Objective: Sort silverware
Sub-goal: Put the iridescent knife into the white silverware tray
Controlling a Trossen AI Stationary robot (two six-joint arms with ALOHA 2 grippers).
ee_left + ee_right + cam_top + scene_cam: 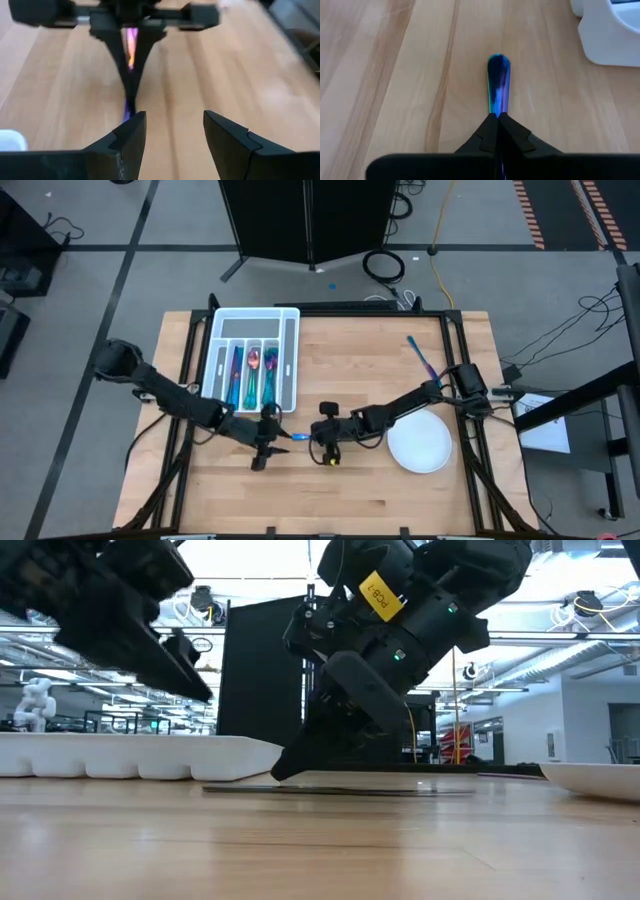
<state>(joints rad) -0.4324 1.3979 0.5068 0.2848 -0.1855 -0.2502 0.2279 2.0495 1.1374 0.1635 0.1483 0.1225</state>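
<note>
**Ana:** Two grippers are seen near the middle of the table [400,490]. The right gripper [498,120] has its fingers pressed together on a thin rainbow piece of silverware [498,82]. Only the rounded handle end can be seen sticking out past the fingertips.

**Ben:** Where is that piece kept?

**Ana:** It is held low, flat on the wood or just above it, a little way in front of the white tray [288,355]. Which one it is cannot be told. The left gripper [172,132] is held right across from it, with its fingers wide apart and nothing between them. The tip of the piece is pointed at that gap.

**Ben:** How should the piece be handled?

**Ana:** It is judged to be light, stiff and hard, so it will not be bent or broken. It is shiny and smooth, so it could be slid or spun if pinched loosely. It is best taken by the narrow handle, squeezed on its flat sides.

**Ben:** What else is on the table?

**Ana:** Some sorted pieces [252,372] are lying in the tray. One more piece [421,358] is left by the far right edge, and a white plate [420,443] is nearby.
</note>
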